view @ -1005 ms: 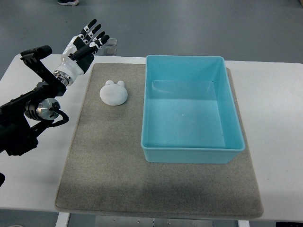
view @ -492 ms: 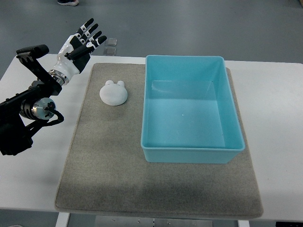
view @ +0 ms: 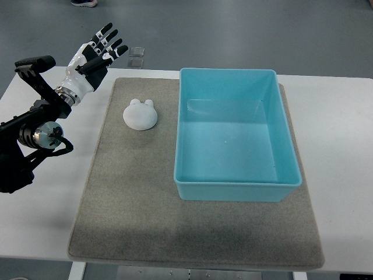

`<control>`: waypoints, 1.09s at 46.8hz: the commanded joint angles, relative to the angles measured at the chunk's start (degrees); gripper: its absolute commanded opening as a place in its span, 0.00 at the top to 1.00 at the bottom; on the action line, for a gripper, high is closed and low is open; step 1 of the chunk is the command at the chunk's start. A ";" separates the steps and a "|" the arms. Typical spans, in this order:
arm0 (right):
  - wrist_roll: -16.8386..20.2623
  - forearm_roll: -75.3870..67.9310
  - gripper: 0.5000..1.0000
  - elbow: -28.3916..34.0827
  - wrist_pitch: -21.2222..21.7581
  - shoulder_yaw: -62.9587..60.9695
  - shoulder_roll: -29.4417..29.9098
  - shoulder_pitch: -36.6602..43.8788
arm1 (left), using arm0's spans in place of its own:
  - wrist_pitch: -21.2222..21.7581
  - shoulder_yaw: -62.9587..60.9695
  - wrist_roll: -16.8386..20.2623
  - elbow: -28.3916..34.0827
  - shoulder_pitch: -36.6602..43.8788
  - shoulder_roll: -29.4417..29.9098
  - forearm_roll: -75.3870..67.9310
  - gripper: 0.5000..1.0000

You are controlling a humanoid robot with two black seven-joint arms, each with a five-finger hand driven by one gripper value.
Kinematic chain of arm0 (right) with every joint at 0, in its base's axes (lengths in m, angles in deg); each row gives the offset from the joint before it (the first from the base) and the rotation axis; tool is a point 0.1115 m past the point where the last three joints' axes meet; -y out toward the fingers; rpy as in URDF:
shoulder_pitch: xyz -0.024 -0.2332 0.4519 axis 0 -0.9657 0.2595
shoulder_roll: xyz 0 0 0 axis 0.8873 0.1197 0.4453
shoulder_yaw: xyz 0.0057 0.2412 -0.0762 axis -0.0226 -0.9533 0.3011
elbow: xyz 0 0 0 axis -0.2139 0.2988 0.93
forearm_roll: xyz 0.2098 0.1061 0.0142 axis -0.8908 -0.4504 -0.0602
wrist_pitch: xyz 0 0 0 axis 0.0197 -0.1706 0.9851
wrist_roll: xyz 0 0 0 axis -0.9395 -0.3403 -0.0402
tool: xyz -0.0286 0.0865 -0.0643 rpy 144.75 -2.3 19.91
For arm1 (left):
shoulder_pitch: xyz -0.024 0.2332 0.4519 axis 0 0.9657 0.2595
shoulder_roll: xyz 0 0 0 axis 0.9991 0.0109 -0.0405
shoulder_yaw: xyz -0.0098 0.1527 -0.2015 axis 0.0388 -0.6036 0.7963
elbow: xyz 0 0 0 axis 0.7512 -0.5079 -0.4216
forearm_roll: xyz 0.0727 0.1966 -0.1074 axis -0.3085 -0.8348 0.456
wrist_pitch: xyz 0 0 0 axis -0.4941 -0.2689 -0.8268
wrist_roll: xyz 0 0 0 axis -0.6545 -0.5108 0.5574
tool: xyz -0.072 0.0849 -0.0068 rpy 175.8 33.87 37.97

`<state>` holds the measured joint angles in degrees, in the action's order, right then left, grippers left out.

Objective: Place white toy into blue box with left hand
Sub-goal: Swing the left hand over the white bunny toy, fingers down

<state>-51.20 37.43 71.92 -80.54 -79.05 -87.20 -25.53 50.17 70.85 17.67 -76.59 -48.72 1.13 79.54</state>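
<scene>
A white toy [view: 140, 114], round with two small ears, lies on the grey mat [view: 134, 198] left of the blue box [view: 236, 140]. The box is an open rectangular tub, empty inside, standing on the mat's right half. My left hand [view: 98, 51] hovers over the table's far left corner, up and to the left of the toy and well apart from it. Its black and white fingers are spread and hold nothing. The black left arm [view: 29, 134] comes in from the left edge.
The white table [view: 338, 146] carries the mat. A small clear object [view: 137, 56] lies on the floor beyond the table's far edge, near the hand. Grey floor runs along the top.
My left hand and arm have drifted a little to the left and away from the toy. The toy and the box have not moved.
</scene>
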 commanded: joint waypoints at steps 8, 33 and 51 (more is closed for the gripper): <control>0.00 0.00 0.13 0.00 0.00 0.00 0.00 0.00 | 0.00 -0.26 0.01 -1.22 -0.18 1.89 -3.45 0.00; 0.00 0.00 0.13 0.00 0.00 0.00 0.00 0.00 | -1.76 -0.97 0.09 -8.07 -5.97 15.95 -49.94 0.00; 0.00 0.00 0.13 0.00 0.00 0.00 0.00 0.00 | -2.20 -1.84 0.27 -13.97 -6.24 18.16 -70.78 0.00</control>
<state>-51.20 37.43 71.92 -80.55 -79.05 -87.20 -25.53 48.01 69.82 17.95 -90.43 -55.00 19.19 10.39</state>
